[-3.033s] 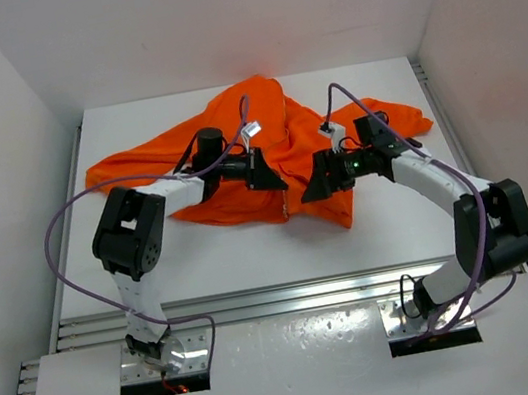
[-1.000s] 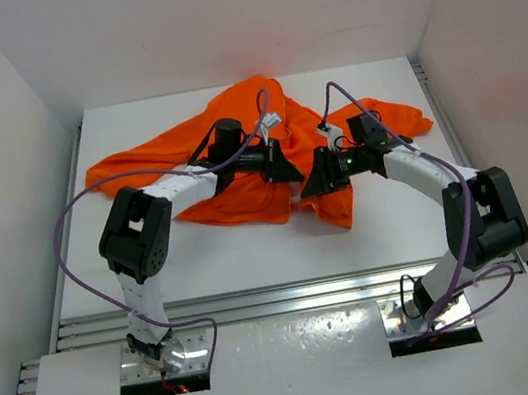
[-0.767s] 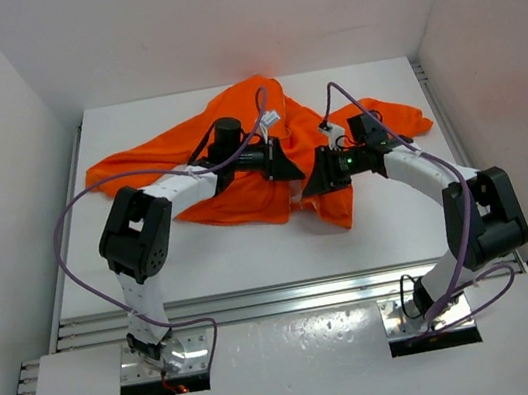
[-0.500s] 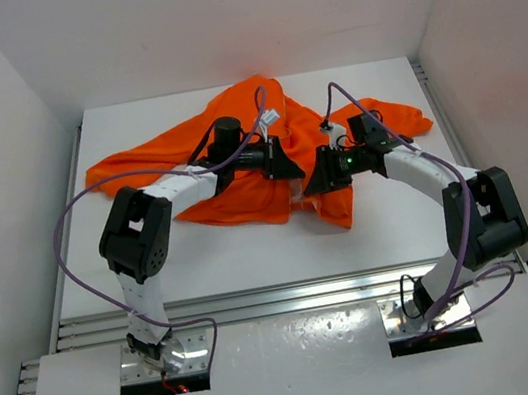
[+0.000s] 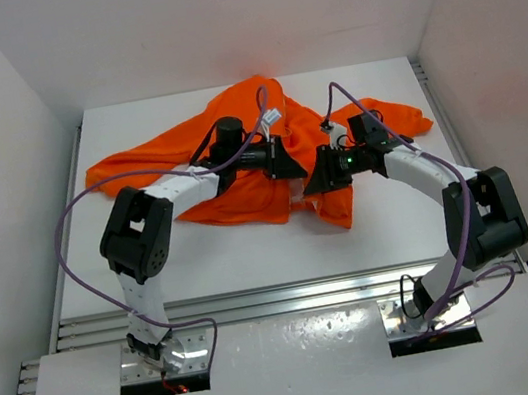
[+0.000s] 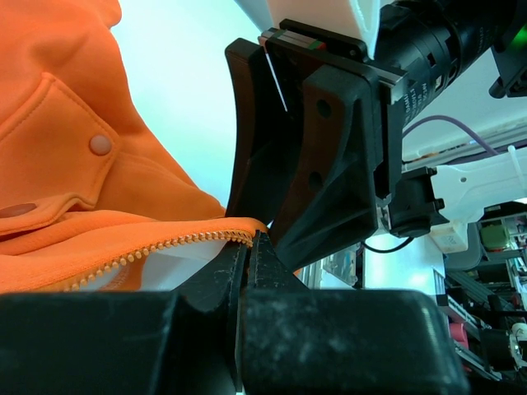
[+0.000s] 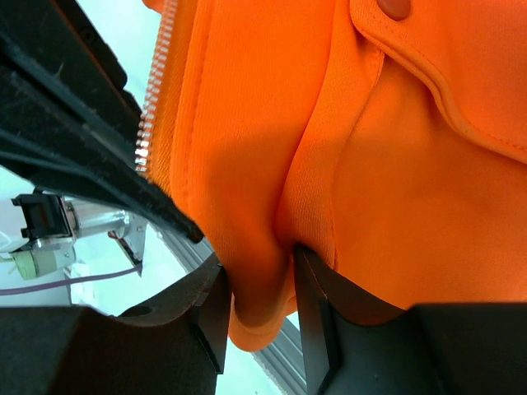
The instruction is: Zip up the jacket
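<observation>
The left gripper is closed tight on the zipper edge of the jacket. The right gripper is part open around a fold of its orange fabric just beside. The jacket lies crumpled on the far half of the table.

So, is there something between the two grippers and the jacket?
Nothing visible does. The left gripper is shut on the jacket at the end of its zipper, and the right gripper is part open around a fold of its fabric.
</observation>
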